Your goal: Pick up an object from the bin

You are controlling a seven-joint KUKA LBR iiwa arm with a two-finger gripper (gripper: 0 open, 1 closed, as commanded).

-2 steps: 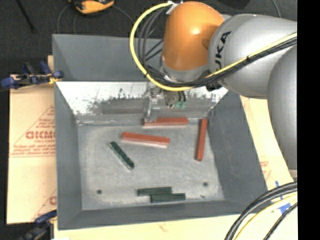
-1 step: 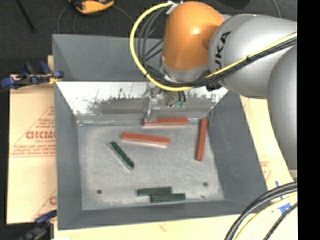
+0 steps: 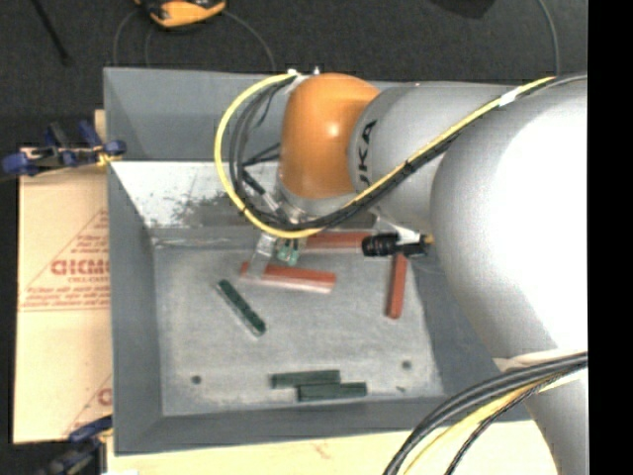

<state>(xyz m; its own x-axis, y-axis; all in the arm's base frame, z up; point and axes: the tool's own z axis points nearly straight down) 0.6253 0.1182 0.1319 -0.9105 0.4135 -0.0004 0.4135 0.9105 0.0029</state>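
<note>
Camera view: the grey bin (image 3: 134, 344), the arm (image 3: 475, 186), then a flat red bar (image 3: 307, 281), which lay mid-floor just beneath the gripper (image 3: 280, 253); whether the gripper was spread could not be told. The bar appeared light and rigid, best pinched across its narrow width.

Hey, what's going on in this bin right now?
A KUKA arm reaches into the grey bin from the right. Its gripper sits low over the left end of a flat red bar near the bin's middle. A green bar, a red stick and two dark green bars lie scattered around it on the floor.
</note>
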